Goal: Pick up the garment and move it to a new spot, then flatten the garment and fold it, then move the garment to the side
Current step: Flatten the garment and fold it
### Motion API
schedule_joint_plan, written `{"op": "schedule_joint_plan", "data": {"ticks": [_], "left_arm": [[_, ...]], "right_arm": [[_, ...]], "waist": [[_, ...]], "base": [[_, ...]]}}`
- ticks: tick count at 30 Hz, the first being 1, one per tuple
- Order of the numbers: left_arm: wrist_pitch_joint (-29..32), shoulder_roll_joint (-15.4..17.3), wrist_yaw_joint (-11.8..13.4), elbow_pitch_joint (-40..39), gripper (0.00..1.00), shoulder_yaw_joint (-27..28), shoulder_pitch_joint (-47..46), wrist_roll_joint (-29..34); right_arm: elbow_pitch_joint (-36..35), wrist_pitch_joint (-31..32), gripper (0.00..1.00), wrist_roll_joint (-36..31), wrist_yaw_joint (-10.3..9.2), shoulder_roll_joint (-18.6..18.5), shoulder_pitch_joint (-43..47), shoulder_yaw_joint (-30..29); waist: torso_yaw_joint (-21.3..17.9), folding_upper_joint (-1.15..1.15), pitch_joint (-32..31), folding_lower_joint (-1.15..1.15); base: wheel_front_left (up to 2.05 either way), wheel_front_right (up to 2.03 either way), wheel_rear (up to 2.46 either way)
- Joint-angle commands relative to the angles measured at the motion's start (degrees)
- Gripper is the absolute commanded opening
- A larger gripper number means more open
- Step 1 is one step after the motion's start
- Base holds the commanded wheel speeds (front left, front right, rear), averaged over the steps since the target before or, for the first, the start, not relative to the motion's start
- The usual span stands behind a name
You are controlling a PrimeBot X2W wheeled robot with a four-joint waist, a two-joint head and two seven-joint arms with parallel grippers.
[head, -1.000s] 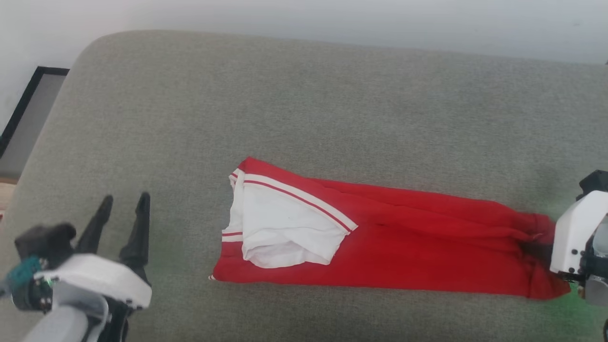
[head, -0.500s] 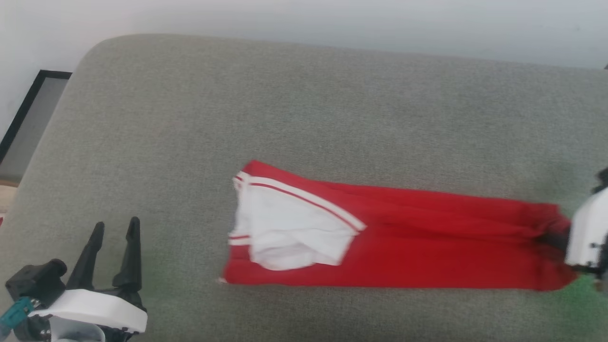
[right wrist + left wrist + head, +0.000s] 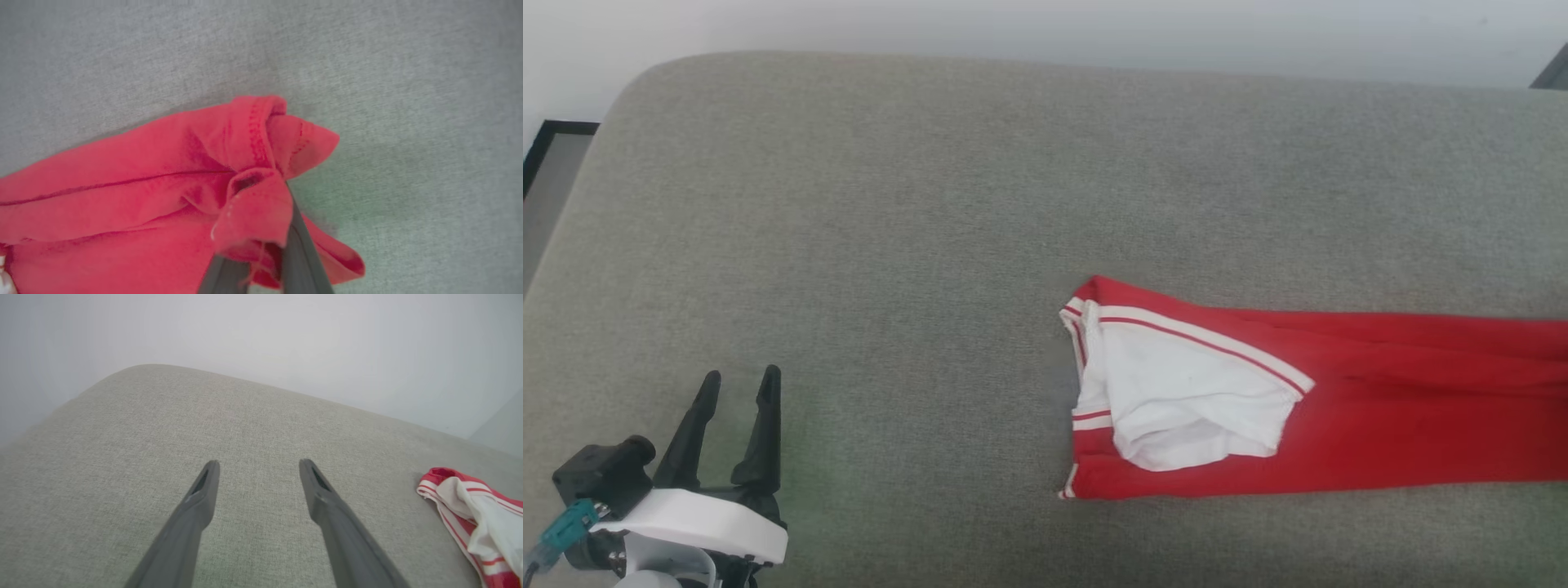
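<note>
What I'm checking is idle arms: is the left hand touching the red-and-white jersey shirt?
No: the open left hand is over bare grey fabric cushion, apart from the shirt.

Left tool (image 3: 742,374) fingers spread wide, right tool (image 3: 274,228) pinched shut

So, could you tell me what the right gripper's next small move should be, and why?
Probably a low pull toward the robot's right: the right gripper is shut on the red hem of the shirt, which lies folded on the cushion, and the left gripper stands open, apart from it.
</note>
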Motion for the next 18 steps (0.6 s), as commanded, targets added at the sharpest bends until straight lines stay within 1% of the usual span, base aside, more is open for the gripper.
{"op": "schedule_joint_plan", "data": {"ticks": [1, 5, 9, 13, 18], "left_arm": [[-0.24, -0.36, -0.48, 0.38, 1.00, 0.57, -0.95, 0.49], [-0.24, -0.90, -1.16, 1.01, 1.00, 1.29, -1.25, 1.06], [-0.24, -1.13, -1.68, 1.52, 1.00, 1.67, -1.10, 1.37], [-0.24, -1.46, -1.99, 1.88, 1.00, 2.24, -0.84, 1.36], [-0.25, -1.93, -2.20, 2.36, 1.00, 2.25, -1.07, 1.46]], "right_arm": [[0.88, -0.74, 0.00, -0.37, -0.11, -0.61, -1.04, -0.34], [1.10, -0.67, 0.00, 0.38, -0.11, -0.41, -1.85, 0.19], [-2.20, 0.85, 0.00, 3.59, -0.09, 0.82, -0.89, 1.73], [-9.18, 3.40, 0.00, 6.67, -0.09, 1.55, 1.02, 4.13], [-19.37, 7.24, 0.00, 10.09, -0.07, 4.73, 3.75, 7.04]], "waist": [[-0.37, 0.00, 0.26, 0.00], [-0.98, 0.00, 0.18, 0.00], [-1.58, 0.00, -0.15, 0.00], [-2.07, 0.00, -0.49, 0.00], [-1.81, 0.00, -1.11, 0.00]], "base": [[0.00, 0.00, 0.00], [0.00, 0.00, 0.00], [0.00, 0.00, 0.00], [0.00, 0.00, 0.00], [0.00, 0.00, 0.00]]}}
